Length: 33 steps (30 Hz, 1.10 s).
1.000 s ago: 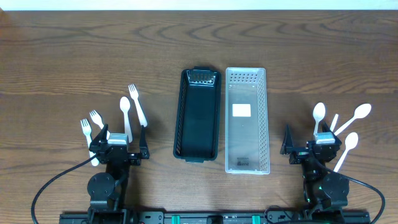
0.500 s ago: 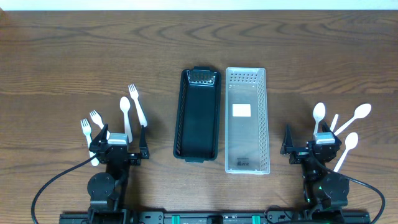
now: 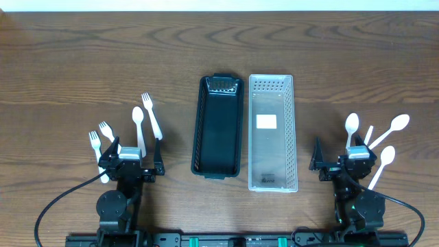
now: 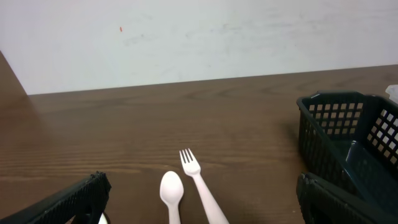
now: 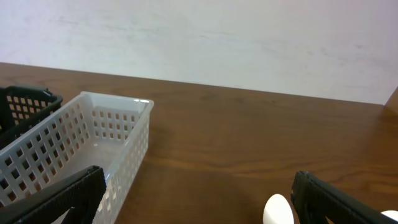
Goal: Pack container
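We see both hands sitting at the near edge of the wooden surface point(image 3: 68, 62). Our left hand point(image 3: 130, 156) is released, its fingers spread wide, and our right hand point(image 3: 345, 158) is released in the same way.

In the middle two long baskets stand side by side, running lengthwise from near to far: the black basket point(image 3: 199, 130) on the left and the white basket point(image 3: 295, 137) on the right. We cannot tell whether their walls touch. A white label point(image 3: 266, 121) shows on the floor of the white basket.

All the cutlery lies on the surface outside both baskets. By our left hand we count a long fork point(image 3: 151, 115) farthest right, a single spoon point(image 3: 139, 127) just beside it, and two more forks point(image 3: 105, 130) to the left, their handles partly hidden by the hand. By our right hand three spoons point(image 3: 395, 127) lie fanned out, along with a thin white handle point(image 3: 368, 134) whose head we cannot make out.

From the left wrist, the long fork and single spoon lie just ahead, with the black basket at the right.
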{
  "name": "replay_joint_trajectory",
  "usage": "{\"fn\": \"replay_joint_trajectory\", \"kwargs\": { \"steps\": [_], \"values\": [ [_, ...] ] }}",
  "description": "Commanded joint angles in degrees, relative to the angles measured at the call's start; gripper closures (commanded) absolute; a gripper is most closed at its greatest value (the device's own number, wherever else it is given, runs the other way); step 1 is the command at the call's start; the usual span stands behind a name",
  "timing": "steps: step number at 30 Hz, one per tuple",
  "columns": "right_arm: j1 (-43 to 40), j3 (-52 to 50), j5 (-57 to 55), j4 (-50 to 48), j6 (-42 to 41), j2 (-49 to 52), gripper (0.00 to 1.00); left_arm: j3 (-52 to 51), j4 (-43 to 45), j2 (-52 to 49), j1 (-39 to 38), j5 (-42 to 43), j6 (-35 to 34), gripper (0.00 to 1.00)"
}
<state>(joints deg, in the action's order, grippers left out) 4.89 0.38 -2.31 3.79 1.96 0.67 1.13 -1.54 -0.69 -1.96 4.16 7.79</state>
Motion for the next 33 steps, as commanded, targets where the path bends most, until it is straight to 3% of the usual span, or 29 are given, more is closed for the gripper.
{"fn": "replay_joint_trajectory", "kwargs": {
  "steps": [1,33],
  "values": [
    [-0.33,-0.07,0.22,0.28,0.44,-0.33,0.01,-0.9,-2.01,0.46,-0.17,1.64,0.96,0.02],
    [-0.33,-0.07,-0.28,-1.46,0.48,-0.33,0.01,-0.9,-1.84,0.46,-0.17,1.66,0.96,0.02]
  ]
}}
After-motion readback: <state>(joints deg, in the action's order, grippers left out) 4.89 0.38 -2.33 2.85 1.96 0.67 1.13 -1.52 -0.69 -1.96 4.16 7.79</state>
